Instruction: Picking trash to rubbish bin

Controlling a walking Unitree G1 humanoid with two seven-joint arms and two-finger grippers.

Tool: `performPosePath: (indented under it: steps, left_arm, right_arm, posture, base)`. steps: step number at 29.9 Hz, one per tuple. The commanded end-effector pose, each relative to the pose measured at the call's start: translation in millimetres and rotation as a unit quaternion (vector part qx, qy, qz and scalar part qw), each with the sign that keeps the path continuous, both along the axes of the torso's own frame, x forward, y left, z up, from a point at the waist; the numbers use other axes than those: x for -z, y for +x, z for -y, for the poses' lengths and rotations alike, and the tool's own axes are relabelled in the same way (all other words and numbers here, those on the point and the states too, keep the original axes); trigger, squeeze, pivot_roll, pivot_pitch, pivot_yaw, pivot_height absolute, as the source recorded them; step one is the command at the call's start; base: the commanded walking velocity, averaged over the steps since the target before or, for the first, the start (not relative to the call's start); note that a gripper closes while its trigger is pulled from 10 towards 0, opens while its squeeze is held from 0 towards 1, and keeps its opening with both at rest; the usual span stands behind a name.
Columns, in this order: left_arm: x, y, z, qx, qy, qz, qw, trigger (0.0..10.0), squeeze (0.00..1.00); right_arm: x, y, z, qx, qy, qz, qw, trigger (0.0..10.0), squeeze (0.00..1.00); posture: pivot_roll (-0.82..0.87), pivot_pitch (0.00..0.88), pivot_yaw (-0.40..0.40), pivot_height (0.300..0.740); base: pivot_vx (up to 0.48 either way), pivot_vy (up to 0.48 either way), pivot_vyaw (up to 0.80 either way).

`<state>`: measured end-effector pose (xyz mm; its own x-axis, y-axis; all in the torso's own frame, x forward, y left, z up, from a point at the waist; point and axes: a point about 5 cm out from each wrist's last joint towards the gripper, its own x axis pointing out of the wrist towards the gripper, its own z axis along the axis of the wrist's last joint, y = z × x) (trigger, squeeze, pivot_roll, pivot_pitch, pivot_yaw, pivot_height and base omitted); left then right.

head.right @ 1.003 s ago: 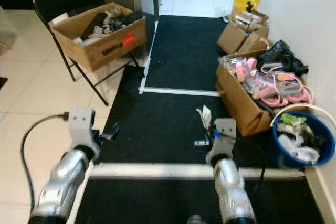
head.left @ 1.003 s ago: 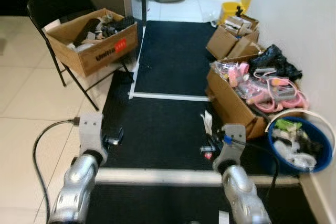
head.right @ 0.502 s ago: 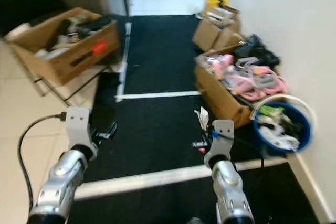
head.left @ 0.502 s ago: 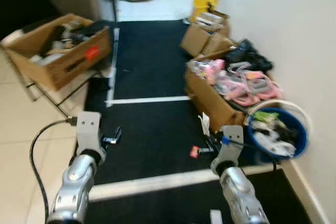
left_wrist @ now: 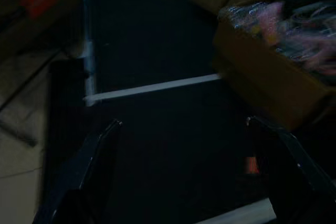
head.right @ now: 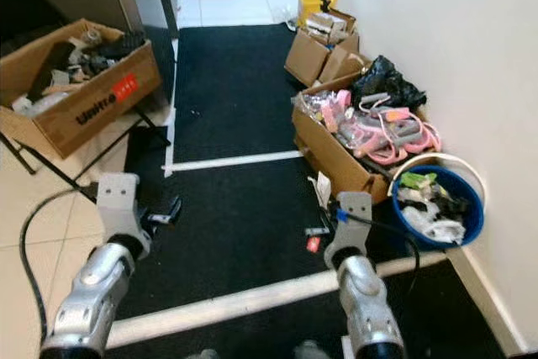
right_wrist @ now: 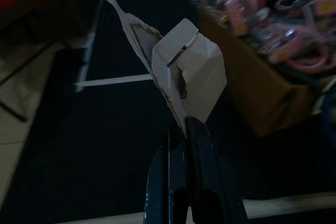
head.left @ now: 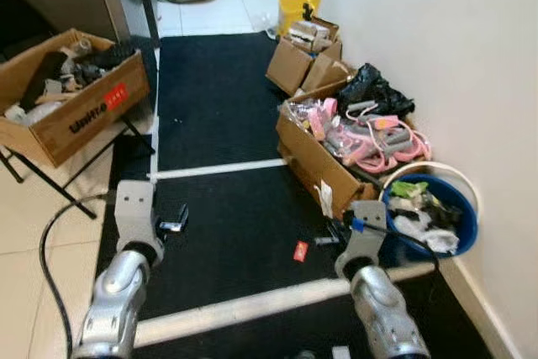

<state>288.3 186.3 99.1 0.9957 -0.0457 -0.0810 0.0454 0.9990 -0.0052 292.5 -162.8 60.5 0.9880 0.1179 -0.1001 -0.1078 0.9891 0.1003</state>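
Head views evenly bright and fairly sharp; both wrist views dim, soft, slightly blurred

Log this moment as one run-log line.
right gripper: shut on torn paper scrap | left gripper: open, idle | blue bin: right, by wall | red scrap: on mat

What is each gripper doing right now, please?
Left gripper: open, empty.
Right gripper: shut on a torn white paper scrap.
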Motion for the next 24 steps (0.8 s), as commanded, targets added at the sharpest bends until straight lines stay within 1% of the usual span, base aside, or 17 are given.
performPosePath:
  steps: [1, 13, 24]
  left_arm:
    - [4.9, -4.1, -5.3, -0.010, 0.002, -0.012, 1.000, 10.0, 0.00]
    - [4.8, -6.3, -9.4, -0.018, 0.003, -0.012, 1.000, 10.0, 0.00]
    - [5.1, -6.2, -8.2, -0.020, 0.000, -0.012, 1.000, 10.0, 0.00]
  right_arm:
    - [3.3, -1.1, -1.2, -0.003, 0.000, -0.006, 1.000, 10.0, 0.00]
    - [4.1, -0.9, -5.0, -0.004, 0.002, -0.008, 1.000, 10.0, 0.00]
    - [4.1, -1.0, -3.2, -0.004, -0.001, -0.008, 1.000, 10.0, 0.00]
  posture:
    - [0.06, 0.171, -0.034, 0.740]
    - [0.06, 0.169, -0.037, 0.740]
    - [0.06, 0.168, -0.037, 0.740]
  base:
    - [0.277, 0.000, 0.00]
    - [0.274, 0.000, 0.00]
    - [0.275, 0.000, 0.00]
